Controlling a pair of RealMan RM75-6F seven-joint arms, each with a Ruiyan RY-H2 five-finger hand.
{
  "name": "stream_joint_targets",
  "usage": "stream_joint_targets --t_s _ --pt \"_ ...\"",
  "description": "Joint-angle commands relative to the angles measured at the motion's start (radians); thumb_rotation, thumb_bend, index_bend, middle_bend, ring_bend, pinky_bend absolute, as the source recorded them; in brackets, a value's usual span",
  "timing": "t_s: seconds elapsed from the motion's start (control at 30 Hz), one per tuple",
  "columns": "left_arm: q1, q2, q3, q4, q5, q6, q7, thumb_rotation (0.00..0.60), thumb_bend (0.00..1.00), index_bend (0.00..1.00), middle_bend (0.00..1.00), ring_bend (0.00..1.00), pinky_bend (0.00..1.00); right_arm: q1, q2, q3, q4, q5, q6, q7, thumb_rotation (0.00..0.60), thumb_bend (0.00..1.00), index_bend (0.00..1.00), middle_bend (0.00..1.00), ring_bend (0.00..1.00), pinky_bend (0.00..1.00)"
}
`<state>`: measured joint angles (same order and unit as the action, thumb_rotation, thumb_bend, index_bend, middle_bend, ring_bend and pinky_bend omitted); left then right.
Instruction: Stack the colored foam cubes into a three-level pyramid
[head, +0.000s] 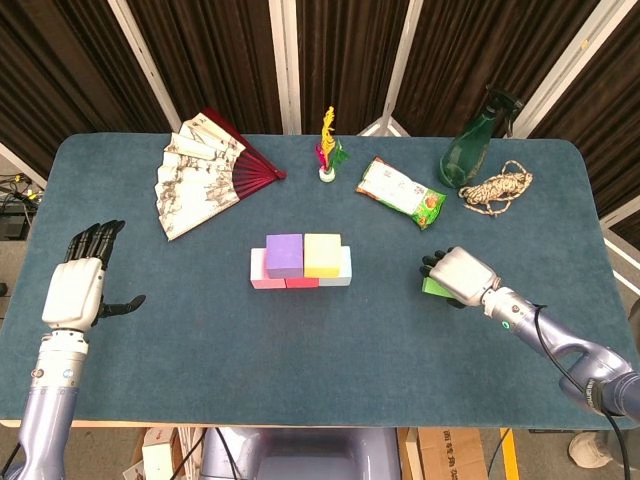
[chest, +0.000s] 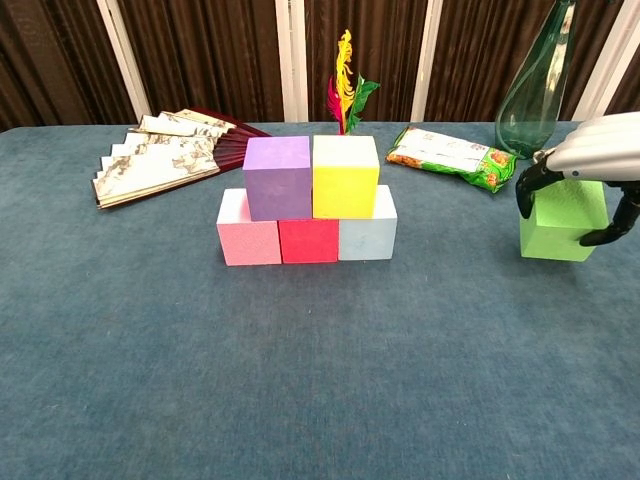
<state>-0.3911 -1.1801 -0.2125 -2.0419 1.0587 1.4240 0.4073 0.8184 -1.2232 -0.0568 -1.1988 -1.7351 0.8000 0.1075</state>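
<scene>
A pink cube (chest: 249, 241), a red cube (chest: 308, 240) and a pale blue cube (chest: 367, 236) form a row at mid-table. On them sit a purple cube (chest: 277, 177) and a yellow cube (chest: 345, 175); in the head view these are the purple cube (head: 284, 254) and the yellow cube (head: 322, 254). My right hand (chest: 597, 160) grips a green cube (chest: 561, 220) from above, right of the stack; the head view shows the right hand (head: 462, 276) covering most of the green cube (head: 434, 287). My left hand (head: 78, 284) hovers at the table's left edge, fingers spread, holding nothing.
A paper fan (head: 208, 172) lies at the back left. A feathered shuttlecock (head: 328, 150) stands behind the stack. A snack packet (head: 400, 192), a green glass bottle (head: 470, 148) and a coil of rope (head: 497, 187) lie at the back right.
</scene>
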Motion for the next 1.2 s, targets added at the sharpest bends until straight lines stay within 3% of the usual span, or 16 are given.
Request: stream_joint_targets --t_s 0.03,0.37,0.57,0.7,0.97,1.2 --pt "0.001 0.0 0.0 -0.001 0.002 0.001 -0.002 0.6 0.17 0.0 0.04 0.0 0.0 0.002 -0.001 -0.006 0.005 -0.007 0.005 -0.014 0.6 0.33 0.39 0.32 0.29 0.44" --pt "0.002 -0.002 0.0 -0.001 0.003 0.001 -0.002 0.6 0.17 0.0 0.04 0.0 0.0 0.012 0.003 -0.024 0.018 -0.028 0.016 -0.079 0.6 0.38 0.38 0.29 0.23 0.38" --pt "0.002 -0.003 0.0 -0.002 0.002 -0.001 -0.001 0.6 0.17 0.0 0.04 0.0 0.0 0.017 0.009 -0.023 0.005 -0.013 0.003 -0.119 0.6 0.38 0.08 0.17 0.14 0.33" --pt "0.003 -0.002 -0.002 -0.003 0.0 0.0 -0.003 0.6 0.17 0.0 0.04 0.0 0.0 0.015 0.013 -0.021 -0.004 0.001 -0.005 -0.15 0.6 0.38 0.01 0.13 0.1 0.3" --pt "0.003 -0.001 -0.004 -0.002 -0.004 -0.001 -0.004 0.6 0.17 0.0 0.04 0.0 0.0 0.007 0.025 -0.01 -0.03 0.049 -0.029 -0.212 0.6 0.38 0.0 0.04 0.03 0.27" --pt "0.002 -0.002 -0.004 0.001 -0.008 -0.006 -0.006 0.6 0.17 0.0 0.04 0.0 0.0 -0.034 0.073 0.037 -0.171 0.219 -0.069 -0.162 0.6 0.38 0.0 0.0 0.01 0.2"
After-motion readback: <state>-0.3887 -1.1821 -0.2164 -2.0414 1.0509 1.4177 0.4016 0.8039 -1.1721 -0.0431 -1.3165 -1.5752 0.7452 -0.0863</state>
